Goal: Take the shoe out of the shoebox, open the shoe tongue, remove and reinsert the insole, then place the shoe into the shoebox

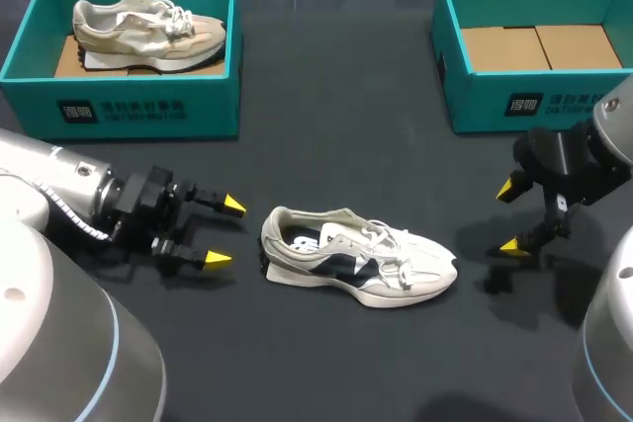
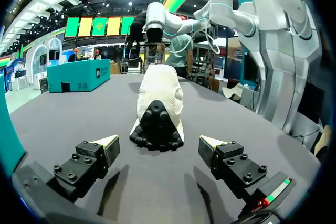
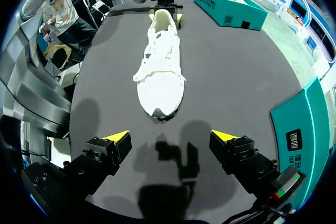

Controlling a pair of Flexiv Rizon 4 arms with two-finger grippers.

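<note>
Head view: the white shoe [image 1: 356, 266] with dark side panels lies on its sole on the dark worktop [image 1: 336, 145], outside both boxes, heel toward 9 o'clock and toe toward 3 o'clock, laces loose over the tongue. The left gripper [image 1: 226, 232] sits at the shoe's 9 o'clock, just off the heel and not touching it. Its 2 fingers [image 1: 234, 206] are spread wide, with nothing between the yellow tips. The right gripper [image 1: 512, 216] stands at the shoe's 3 o'clock, near the toe but apart from it. Its fingers are also well apart and hold nothing.

At 10 o'clock from the shoe is the left shoebox [image 1: 129, 106], teal, with a beige shoe [image 1: 148, 32] lying inside it. At 2 o'clock is the right shoebox [image 1: 539, 96], also teal, its brown cardboard floor showing.

Left wrist view: the shoe's [image 2: 157, 98] dark studded heel is straight ahead of the left gripper [image 2: 158, 141], just beyond the line of the 2 open tips, and neither tip is in contact with it.

Right wrist view: the shoe [image 3: 163, 61] stretches away ahead of the right gripper [image 3: 169, 136], toe nearest, with a clear strip of worktop between the toe and the spread fingers. The right shoebox [image 3: 304, 129] is close beside this gripper.
</note>
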